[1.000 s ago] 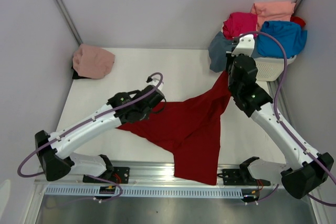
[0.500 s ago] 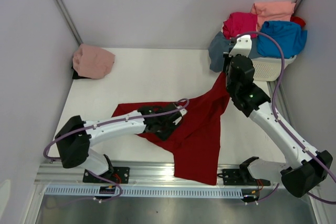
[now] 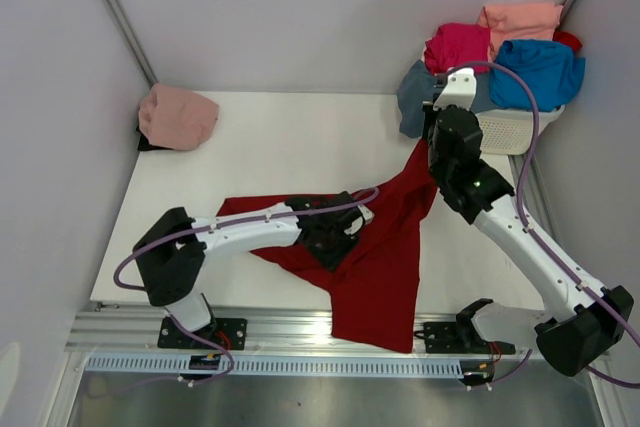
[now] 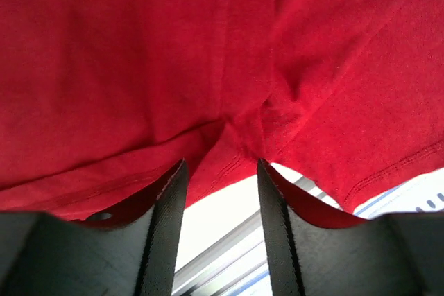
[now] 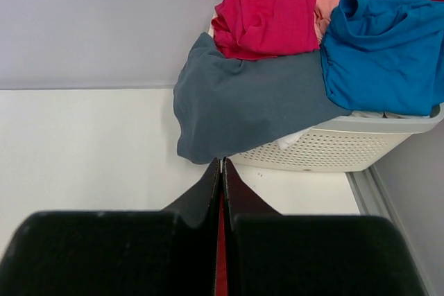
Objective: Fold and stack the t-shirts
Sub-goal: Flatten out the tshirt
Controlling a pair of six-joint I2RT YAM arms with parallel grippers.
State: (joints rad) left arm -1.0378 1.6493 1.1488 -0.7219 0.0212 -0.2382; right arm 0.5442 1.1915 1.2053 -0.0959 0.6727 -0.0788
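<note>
Right end effector (image 5: 221, 166) pinches red t-shirt (image 3: 390, 257) — sliver visible (wrist view only).

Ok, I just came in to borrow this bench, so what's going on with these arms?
Two robot arms are working on a dark red t-shirt spread across the table, with its lower end hanging over the near edge. The right claw is shut on one corner, held up near the white basket piled with more shirts. The left claw sits low over the shirt's middle with its jaws apart, gripping nothing. A dusty pink shirt lies at the far left corner. The red one isn't folded yet.
</note>
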